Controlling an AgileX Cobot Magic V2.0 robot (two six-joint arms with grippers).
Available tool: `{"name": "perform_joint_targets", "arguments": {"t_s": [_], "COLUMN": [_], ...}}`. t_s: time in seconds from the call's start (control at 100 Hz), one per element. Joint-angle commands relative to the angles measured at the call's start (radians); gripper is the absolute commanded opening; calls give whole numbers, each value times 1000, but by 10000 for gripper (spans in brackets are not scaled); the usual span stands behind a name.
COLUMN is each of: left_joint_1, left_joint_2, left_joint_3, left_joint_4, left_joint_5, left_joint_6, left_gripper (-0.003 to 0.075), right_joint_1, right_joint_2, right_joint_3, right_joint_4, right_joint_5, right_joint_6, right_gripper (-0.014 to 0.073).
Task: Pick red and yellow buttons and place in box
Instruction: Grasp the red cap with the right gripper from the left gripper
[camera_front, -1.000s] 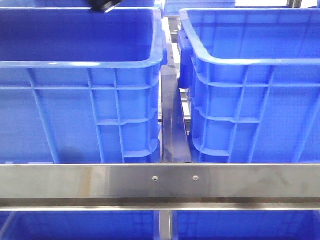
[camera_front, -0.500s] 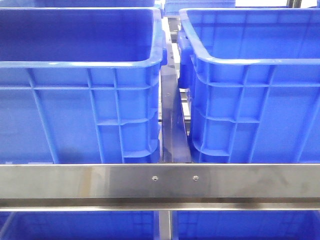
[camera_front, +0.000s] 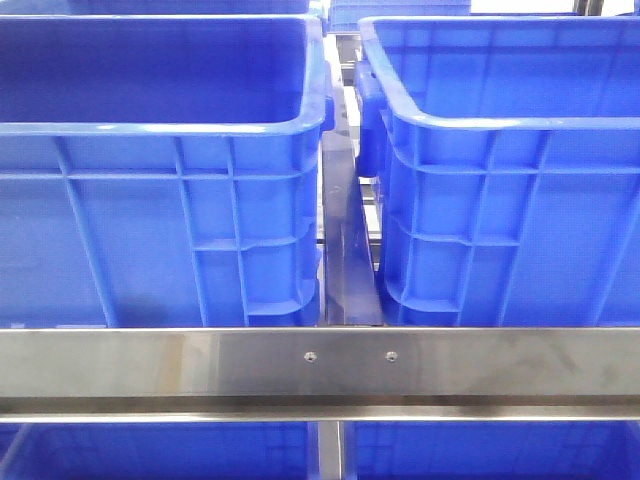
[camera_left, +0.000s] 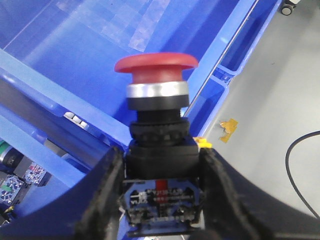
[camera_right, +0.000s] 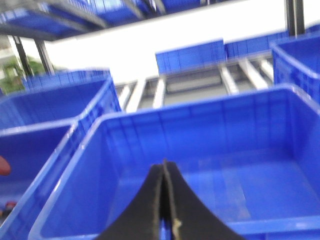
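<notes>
My left gripper (camera_left: 160, 161) is shut on the black body of the red button (camera_left: 156, 64), a dark-red mushroom cap on a silver collar. It holds the button over the inside of a blue box (camera_left: 235, 45). My right gripper (camera_right: 164, 169) is shut and empty above another blue box (camera_right: 200, 107). A red patch (camera_right: 2, 166) shows at that view's edge over the neighbouring crate. The front view shows the left box (camera_front: 160, 128) and the right box (camera_front: 500, 125), with no gripper. The yellow button is not in view.
A steel rail (camera_front: 320, 365) runs across in front of the two crates, with a steel divider (camera_front: 345, 250) in the gap between them. Grey floor with a black cable (camera_left: 300, 165) and a scrap of yellow tape (camera_left: 228, 130) lies beside the crate. More blue crates (camera_right: 190, 57) stand behind.
A dark object at the top of the front view above the left crate one second ago has gone out of frame. The crates have not moved.
</notes>
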Motion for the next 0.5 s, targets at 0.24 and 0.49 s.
{"name": "perform_joint_targets", "arguments": {"t_s": [0.24,0.49], "left_joint_1": [-9,-9], "left_joint_2": [-44,-44], "left_joint_3": [-29,-29], "left_joint_4": [0,0], "left_joint_5": [-55,-55], "left_joint_6": [0,0], "left_gripper": [-19,-19], "right_joint_1": [1,1], "right_joint_2": [347,446], "right_joint_3": [-330,-332], "right_joint_4": [83,185], "right_joint_5": [236,239], "right_joint_6": [-3,-3], "right_gripper": [-68,30]}}
